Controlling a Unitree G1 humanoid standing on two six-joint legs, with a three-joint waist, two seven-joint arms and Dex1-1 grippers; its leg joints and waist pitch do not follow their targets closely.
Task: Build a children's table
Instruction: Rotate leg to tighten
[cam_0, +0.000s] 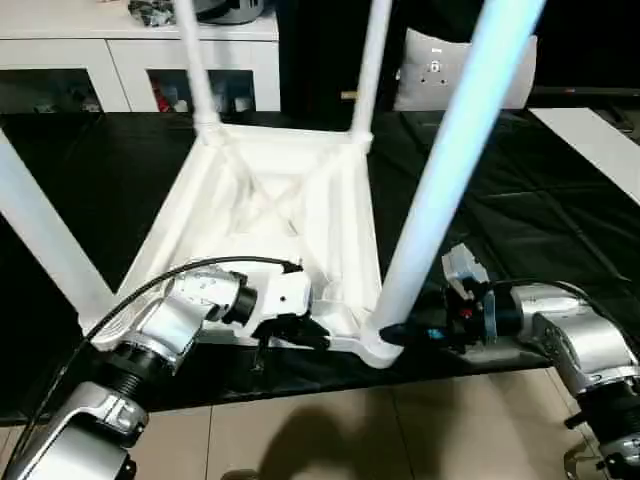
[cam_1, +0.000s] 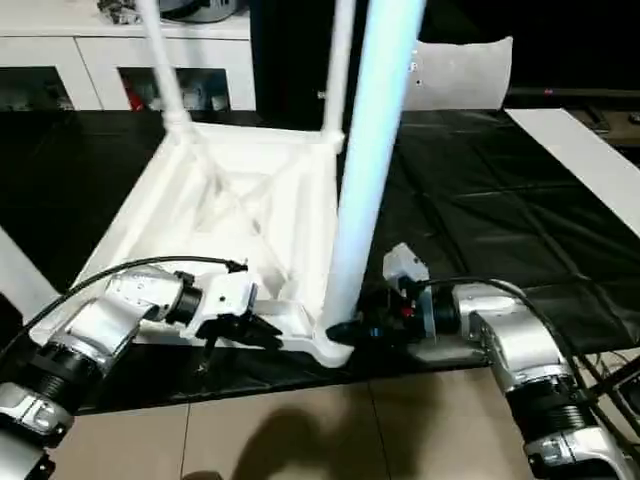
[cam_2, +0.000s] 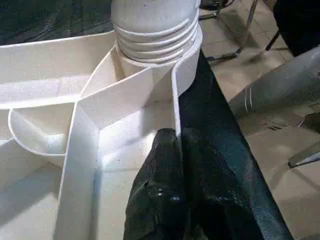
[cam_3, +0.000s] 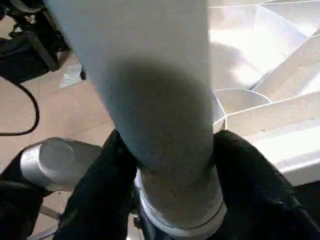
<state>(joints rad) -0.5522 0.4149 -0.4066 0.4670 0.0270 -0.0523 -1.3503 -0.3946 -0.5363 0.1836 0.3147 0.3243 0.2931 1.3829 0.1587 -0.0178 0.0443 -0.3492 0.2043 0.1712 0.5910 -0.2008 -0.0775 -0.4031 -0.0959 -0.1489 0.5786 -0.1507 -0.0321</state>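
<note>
Lying upside down on the black-covered tabletop (cam_0: 560, 230), the children's table (cam_0: 280, 210) points its legs upward. Behind it stand a white cabinet (cam_0: 120, 60) and a pale grey cushion (cam_0: 440, 70); tan floor tiles (cam_0: 330, 430) lie before it. The left end effector (cam_2: 179, 150) pinches its near rim, closed; the right end effector (cam_3: 170, 150) clasps the near-corner leg (cam_0: 450, 170).

Left arm reaches in low from the left, forearm angled inward; left gripper (cam_0: 312, 335) level, its 2 black fingers (cam_2: 170, 190) pressed together. Right arm comes in from the right, wrist turned; right gripper (cam_1: 352, 331) level, its 2 fingers (cam_3: 107, 185) nearly closed around the leg.
</note>
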